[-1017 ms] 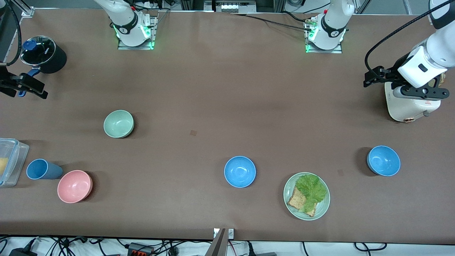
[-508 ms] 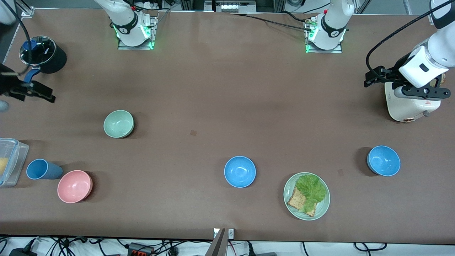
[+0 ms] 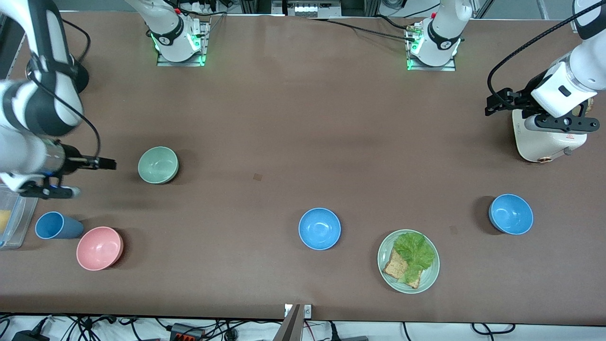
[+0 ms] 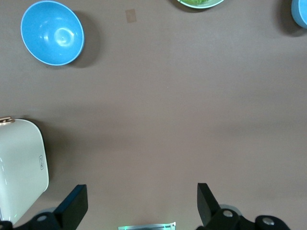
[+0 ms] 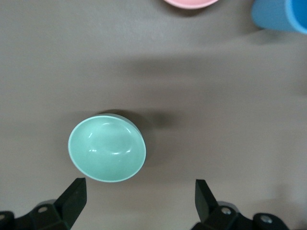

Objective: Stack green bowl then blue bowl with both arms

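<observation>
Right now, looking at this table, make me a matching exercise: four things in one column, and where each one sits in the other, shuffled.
Things:
1. green bowl
2. pink bowl
3. green plate
4. left gripper

Places:
A. beside the blue cup
B. over the table by the white appliance
C. between the two blue bowls, nearer the front camera
D. close to the right gripper

Pairs: 1-D, 2-A, 3-C, 4-B

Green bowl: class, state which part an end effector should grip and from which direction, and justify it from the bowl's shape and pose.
Grip the green bowl by its thin rim, coming down from above with one finger inside and one outside. It stands upright and empty, mouth up, and its rounded wall probably offers no flat sides to pinch. The right end effector, open, is the closer one.
</observation>
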